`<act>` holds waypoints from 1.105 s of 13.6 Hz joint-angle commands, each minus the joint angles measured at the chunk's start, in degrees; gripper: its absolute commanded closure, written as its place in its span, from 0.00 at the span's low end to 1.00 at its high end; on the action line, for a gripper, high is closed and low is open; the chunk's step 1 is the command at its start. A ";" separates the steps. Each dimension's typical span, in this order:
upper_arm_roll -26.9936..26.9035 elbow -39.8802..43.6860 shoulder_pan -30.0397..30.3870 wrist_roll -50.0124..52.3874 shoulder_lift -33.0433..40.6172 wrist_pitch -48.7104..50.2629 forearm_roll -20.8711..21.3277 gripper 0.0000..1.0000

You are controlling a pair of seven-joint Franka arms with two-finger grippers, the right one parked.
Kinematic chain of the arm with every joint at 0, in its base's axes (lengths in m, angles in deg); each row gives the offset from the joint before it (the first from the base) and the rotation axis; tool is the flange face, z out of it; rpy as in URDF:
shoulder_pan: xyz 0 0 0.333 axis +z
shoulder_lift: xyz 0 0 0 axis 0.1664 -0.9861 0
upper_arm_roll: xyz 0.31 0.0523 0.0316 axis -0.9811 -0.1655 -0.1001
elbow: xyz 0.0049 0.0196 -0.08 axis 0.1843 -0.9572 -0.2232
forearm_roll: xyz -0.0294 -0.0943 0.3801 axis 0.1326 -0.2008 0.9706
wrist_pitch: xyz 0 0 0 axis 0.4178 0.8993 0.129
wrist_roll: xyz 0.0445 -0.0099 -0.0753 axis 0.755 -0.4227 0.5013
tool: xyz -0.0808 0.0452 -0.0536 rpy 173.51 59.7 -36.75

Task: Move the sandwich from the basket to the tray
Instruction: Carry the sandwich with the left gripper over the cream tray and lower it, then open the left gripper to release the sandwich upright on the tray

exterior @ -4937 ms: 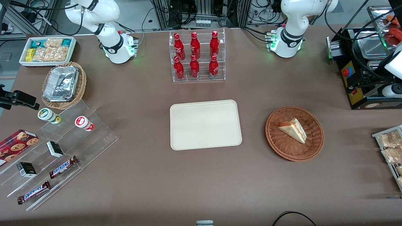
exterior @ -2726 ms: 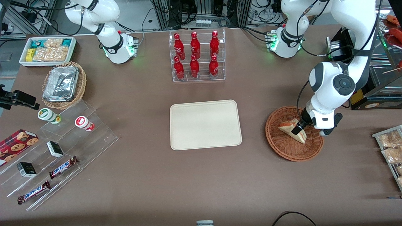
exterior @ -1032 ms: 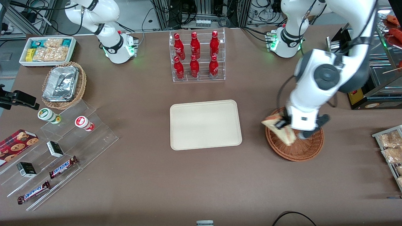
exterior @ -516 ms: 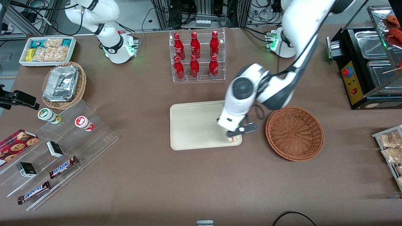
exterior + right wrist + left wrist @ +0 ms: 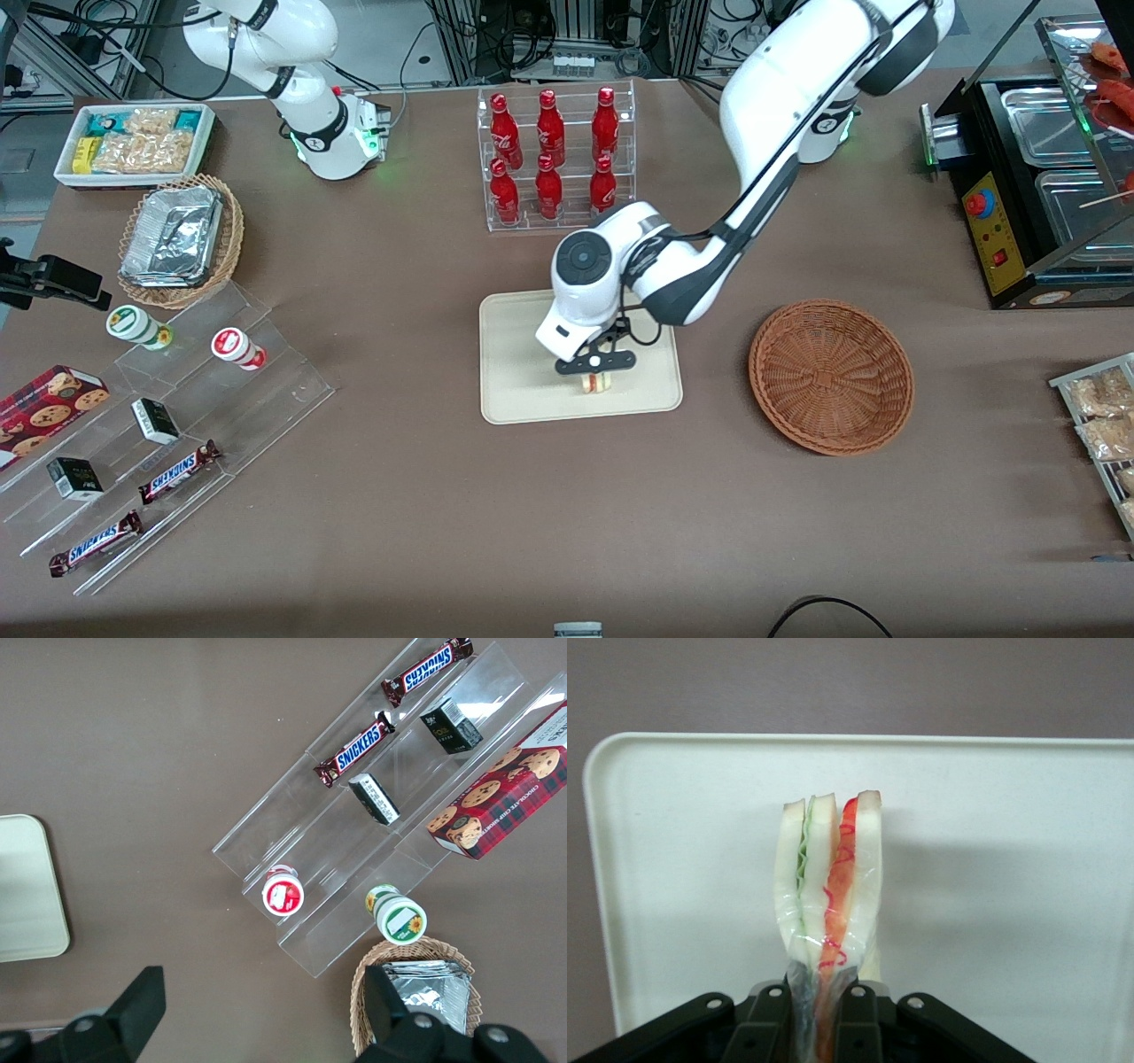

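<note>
- While you look along the table from the parked arm's end, you meet the tray (image 5: pixel 523 390) first, lying nearer the front camera than the rack of red bottles (image 5: pixel 555 158).
- Your gripper (image 5: pixel 595 369) hangs over the tray, its fingers (image 5: pixel 858 1020) pinched tight on the sandwich (image 5: pixel 828 895).
- You see the sandwich held on edge above the tray's cream floor, its green and orange-red filling layers facing the wrist camera; whether it touches the tray cannot be told.
- Your basket (image 5: pixel 831 377) sits beside the tray, toward the working arm's end, with nothing in it.
</note>
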 commanded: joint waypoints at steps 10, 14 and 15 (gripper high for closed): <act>-0.50 3.78 -3.50 -4.71 -3.67 -0.57 3.01 0.00; -0.50 3.78 -3.24 -4.53 1.15 1.70 2.66 0.00; -0.59 3.78 -3.15 -4.01 3.16 3.72 2.57 0.00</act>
